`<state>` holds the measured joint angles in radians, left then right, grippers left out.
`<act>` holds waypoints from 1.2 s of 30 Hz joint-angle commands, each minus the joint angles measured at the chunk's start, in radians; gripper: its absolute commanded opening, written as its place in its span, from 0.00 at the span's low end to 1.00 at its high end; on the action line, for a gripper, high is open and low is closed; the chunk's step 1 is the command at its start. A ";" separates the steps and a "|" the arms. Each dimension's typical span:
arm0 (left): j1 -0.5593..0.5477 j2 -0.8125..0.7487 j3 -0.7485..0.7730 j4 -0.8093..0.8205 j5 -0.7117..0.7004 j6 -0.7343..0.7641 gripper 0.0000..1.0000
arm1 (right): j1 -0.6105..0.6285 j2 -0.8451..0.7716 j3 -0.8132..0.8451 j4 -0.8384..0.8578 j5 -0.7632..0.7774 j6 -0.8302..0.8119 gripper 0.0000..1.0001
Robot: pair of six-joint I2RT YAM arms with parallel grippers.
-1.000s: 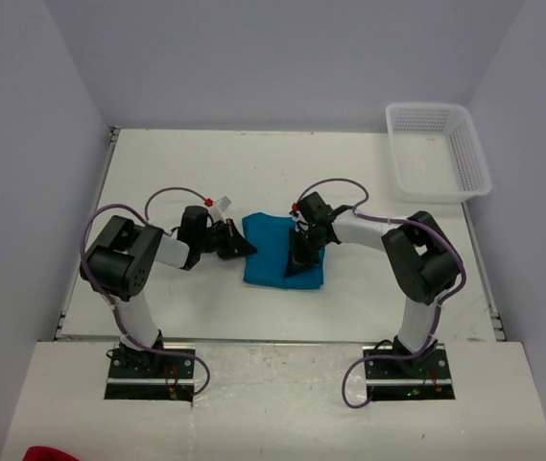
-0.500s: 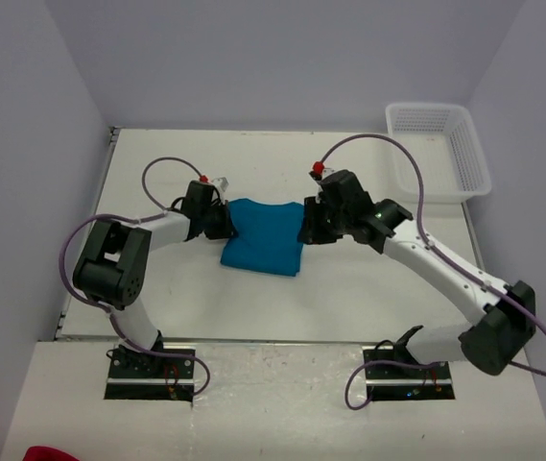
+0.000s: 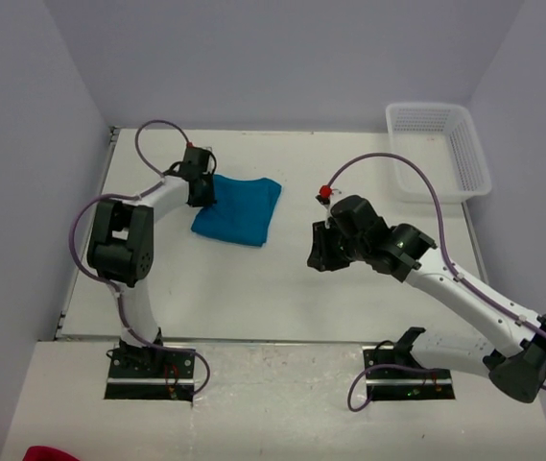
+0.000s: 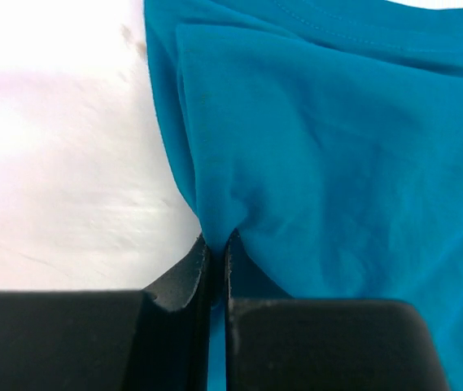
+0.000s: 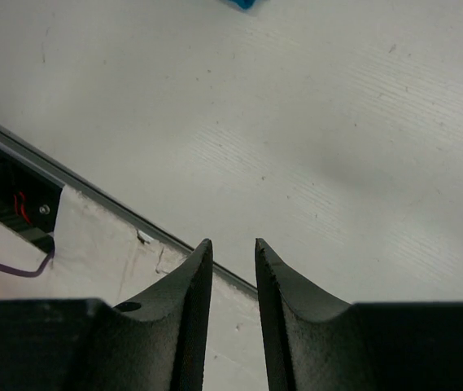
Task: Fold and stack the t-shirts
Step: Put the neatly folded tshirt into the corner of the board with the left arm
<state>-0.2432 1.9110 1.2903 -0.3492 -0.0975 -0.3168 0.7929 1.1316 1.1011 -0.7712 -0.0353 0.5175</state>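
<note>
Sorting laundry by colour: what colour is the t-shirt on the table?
The t-shirt is plain teal-blue, no print; the left wrist view shows it best.

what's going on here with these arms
The left tool is clamped on an edge of a folded teal t-shirt lying on the far left part of the table. The right tool hangs slightly open and empty over bare table, apart from the shirt. A white basket sits at the far right corner.
</note>
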 commanded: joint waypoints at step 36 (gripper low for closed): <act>0.416 0.648 1.038 -0.159 -0.202 0.446 0.00 | -0.032 0.151 0.092 -0.114 0.054 -0.040 0.29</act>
<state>0.1501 2.5412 2.2719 -0.5449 -0.2844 0.0658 0.7734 1.2747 1.1515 -0.8722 -0.0124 0.4881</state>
